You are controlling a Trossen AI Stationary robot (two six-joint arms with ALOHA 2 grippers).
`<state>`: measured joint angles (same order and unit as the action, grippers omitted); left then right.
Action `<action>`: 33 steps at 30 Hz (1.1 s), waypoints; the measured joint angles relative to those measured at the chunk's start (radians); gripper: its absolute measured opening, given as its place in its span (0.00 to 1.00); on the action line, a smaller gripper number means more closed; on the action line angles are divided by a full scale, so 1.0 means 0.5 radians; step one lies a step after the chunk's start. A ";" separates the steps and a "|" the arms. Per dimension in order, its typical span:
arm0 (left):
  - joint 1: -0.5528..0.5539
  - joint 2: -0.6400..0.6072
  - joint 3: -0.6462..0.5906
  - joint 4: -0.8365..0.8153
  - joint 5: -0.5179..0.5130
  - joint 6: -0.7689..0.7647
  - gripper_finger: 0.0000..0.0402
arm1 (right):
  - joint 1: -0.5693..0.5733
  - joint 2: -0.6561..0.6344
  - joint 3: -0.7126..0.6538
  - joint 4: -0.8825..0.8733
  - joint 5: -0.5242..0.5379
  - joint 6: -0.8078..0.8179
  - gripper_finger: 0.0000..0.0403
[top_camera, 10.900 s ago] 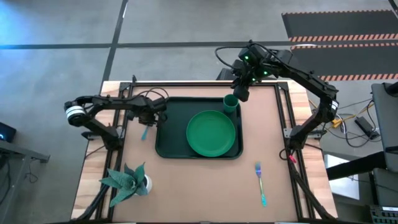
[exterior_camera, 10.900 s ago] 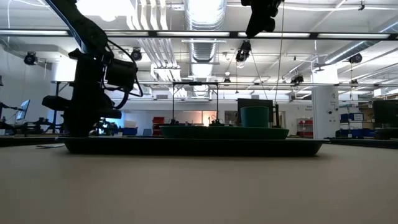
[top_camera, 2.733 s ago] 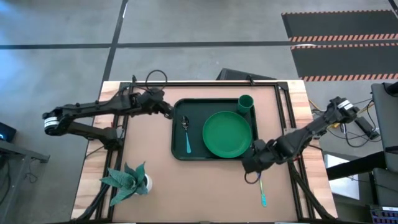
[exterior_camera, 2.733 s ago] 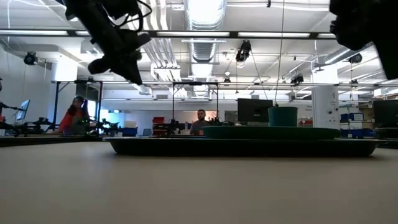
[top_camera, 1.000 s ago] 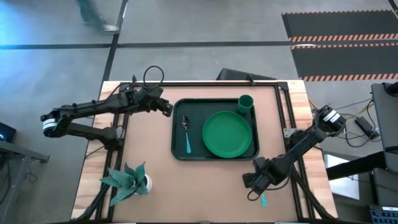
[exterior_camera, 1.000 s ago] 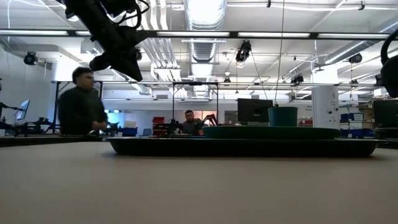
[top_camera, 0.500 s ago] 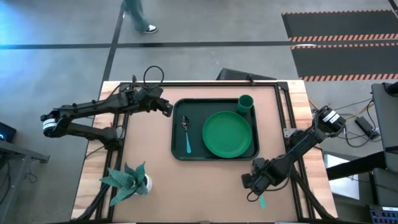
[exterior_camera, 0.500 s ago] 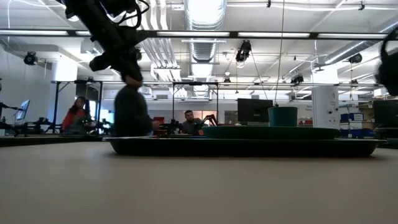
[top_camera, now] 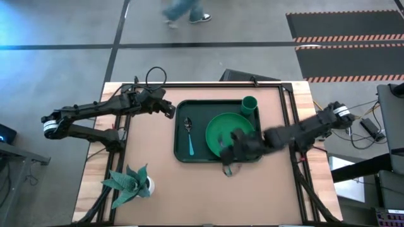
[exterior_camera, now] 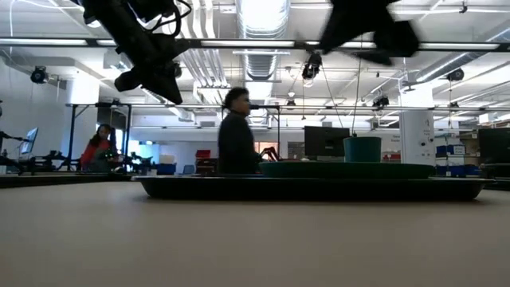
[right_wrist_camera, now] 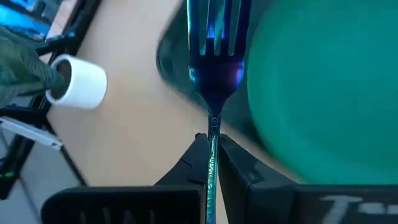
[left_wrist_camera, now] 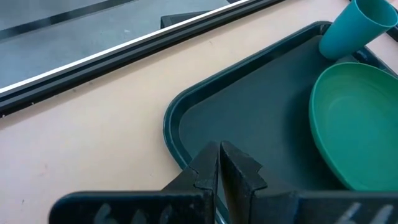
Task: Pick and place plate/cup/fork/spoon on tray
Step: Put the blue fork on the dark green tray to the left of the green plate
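As right claw (right_wrist_camera: 212, 144) pinches handle, fork (right_wrist_camera: 215, 59) points forward

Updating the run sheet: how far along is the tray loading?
Done: bright green plastic plate, small green cup and blue-handled spoon lie in the dark green tray. In hand: right gripper is shut on the blue-handled fork at the tray's near edge. Left: setting it down. Left gripper waits shut.

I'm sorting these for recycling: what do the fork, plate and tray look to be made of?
Fork: shiny tines with bluish reflections, likely metal. Plate: smooth bright green, evenly coloured, probably plastic. Tray: dark green, dull sheen, moulded rounded corner and rim, probably plastic too.
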<state>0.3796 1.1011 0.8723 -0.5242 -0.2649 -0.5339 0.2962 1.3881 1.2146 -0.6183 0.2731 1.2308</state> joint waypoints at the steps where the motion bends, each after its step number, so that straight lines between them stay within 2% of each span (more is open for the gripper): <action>1: 0.000 0.000 -0.004 -0.001 0.000 0.000 0.00 | -0.086 0.020 0.039 0.013 -0.048 -0.148 0.02; 6: 0.000 0.000 -0.019 0.000 0.000 0.000 0.00 | -0.491 0.170 0.208 0.105 -0.310 -0.749 0.02; 12: 0.000 0.000 -0.027 -0.002 -0.001 0.001 0.00 | -0.793 0.476 0.356 0.198 -0.526 -1.035 0.02; 15: 0.000 0.000 -0.027 -0.001 -0.001 0.001 0.00 | -0.842 0.674 0.434 0.314 -0.662 -1.070 0.02; 23: -0.001 0.000 -0.027 -0.002 -0.001 0.001 0.00 | -0.847 1.117 0.771 0.421 -0.810 -1.070 0.02; 28: 0.000 0.000 -0.027 -0.004 -0.001 0.003 0.00 | -0.847 1.239 0.852 0.354 -0.811 -1.048 0.02; 33: 0.000 0.000 -0.027 -0.020 -0.001 0.043 0.00 | -0.847 1.244 0.856 0.244 -0.756 -1.026 0.02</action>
<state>0.3794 1.1011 0.8589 -0.5344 -0.2653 -0.5122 -0.1273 2.0103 1.6427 -0.4961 -0.1048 0.7177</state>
